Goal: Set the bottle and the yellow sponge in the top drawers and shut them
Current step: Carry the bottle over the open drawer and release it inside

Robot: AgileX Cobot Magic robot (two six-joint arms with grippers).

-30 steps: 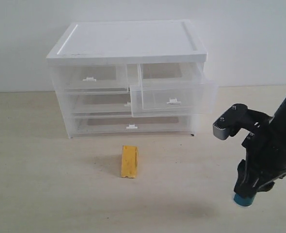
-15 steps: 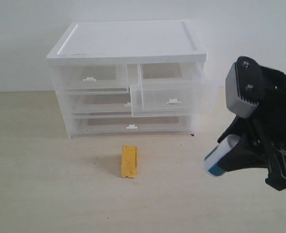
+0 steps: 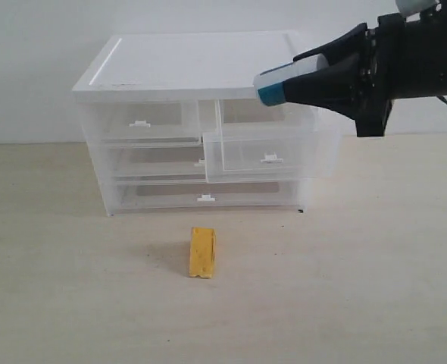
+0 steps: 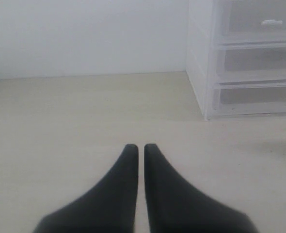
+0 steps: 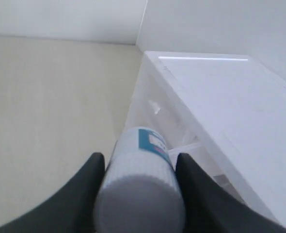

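My right gripper [image 3: 284,82] is shut on the bottle [image 3: 276,85], which lies on its side in the air, teal base pointing left, above the pulled-out right top drawer [image 3: 269,152]. The right wrist view shows the bottle [image 5: 142,179] clamped between both black fingers [image 5: 87,187], with the cabinet below. The left top drawer [image 3: 140,121] is pushed in. The yellow sponge [image 3: 202,252] stands on the table in front of the cabinet, untouched. My left gripper [image 4: 139,148] is shut on nothing, well above bare table, in front and to the left of the cabinet; it is outside the exterior view.
The white-topped cabinet [image 3: 201,64] stands at the back against a white wall, with two full-width drawers [image 3: 204,197] shut beneath the top pair. Its side [image 4: 198,73] shows in the left wrist view. Pale wooden table [image 3: 72,303] surrounds the sponge.
My right arm has lifted the bottle from near the table's right front, up and leftward, tipping it sideways until it hangs over the open right top drawer. The sponge and drawers have not moved.
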